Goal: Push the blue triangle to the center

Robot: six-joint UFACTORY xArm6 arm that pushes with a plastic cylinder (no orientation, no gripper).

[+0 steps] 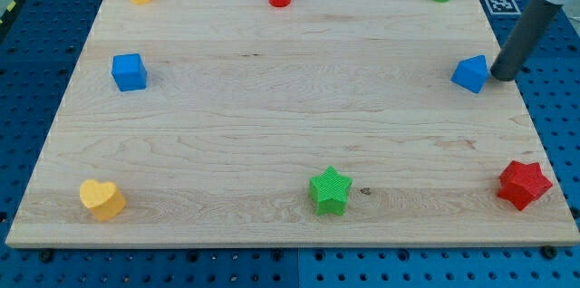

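The rod's dark tip [501, 77] sits just right of the small blue plastic triangle [470, 73] at the pale wooden desk's [272, 125] right edge, seemingly placed to shove it leftward toward centre; no fingers exist.

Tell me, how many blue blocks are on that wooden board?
2: a blue plastic cube near the view's left edge, and a blue plastic triangle near the right edge, beside my tip. None looks hidden.

Single camera, raised at board's [272, 98] near edge, looking obliquely down; whole board framed.
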